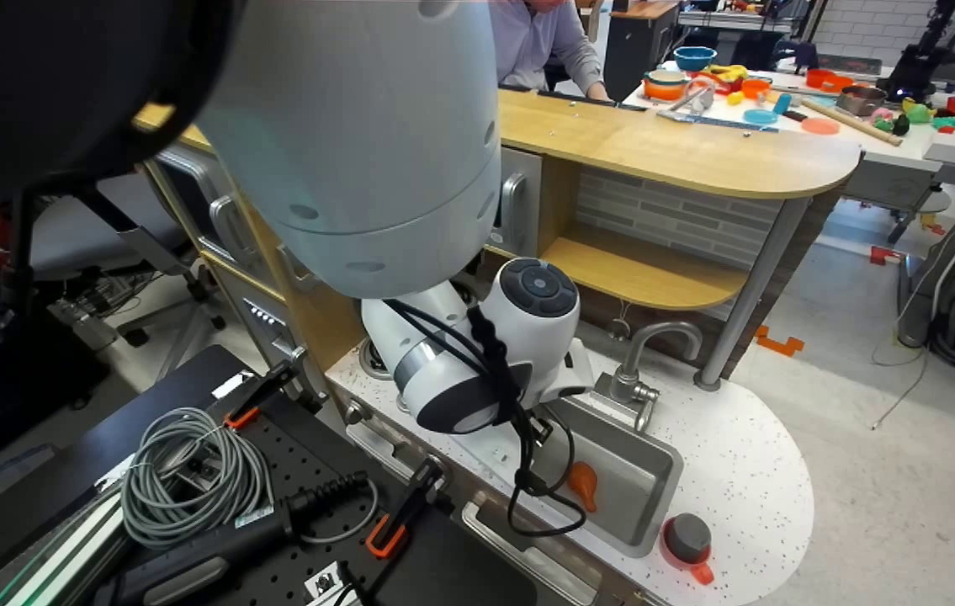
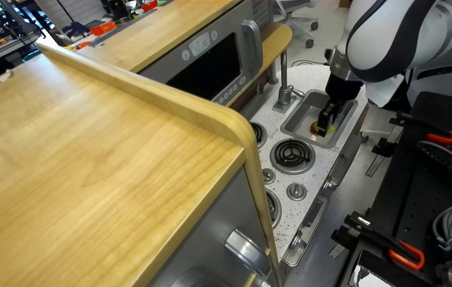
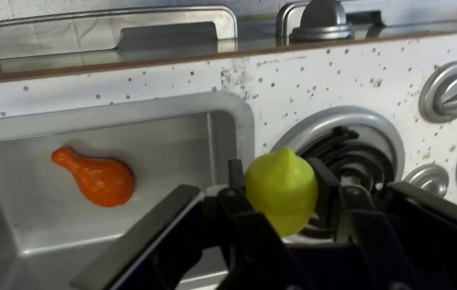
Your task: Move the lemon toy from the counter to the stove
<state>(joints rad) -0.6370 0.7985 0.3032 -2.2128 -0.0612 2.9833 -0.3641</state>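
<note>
Lemon toy (image 3: 282, 195) hangs low over the sink in the speckled counter (image 1: 750, 471), pinched on both sides by the gripper (image 3: 280, 177), presumably for carrying to the stove (image 2: 281, 183).

I see the desk (image 1: 750, 471), white and speckled, ending in a round curve. On that end a red mug (image 1: 700, 572) stands just beside the inset sink (image 1: 633, 484), and a grey faucet (image 1: 629, 376) is mounted at the sink's edge. Past the sink I make out the stove (image 2: 289, 215), with round burners (image 2: 292, 155) and knobs (image 2: 296, 191).
</note>
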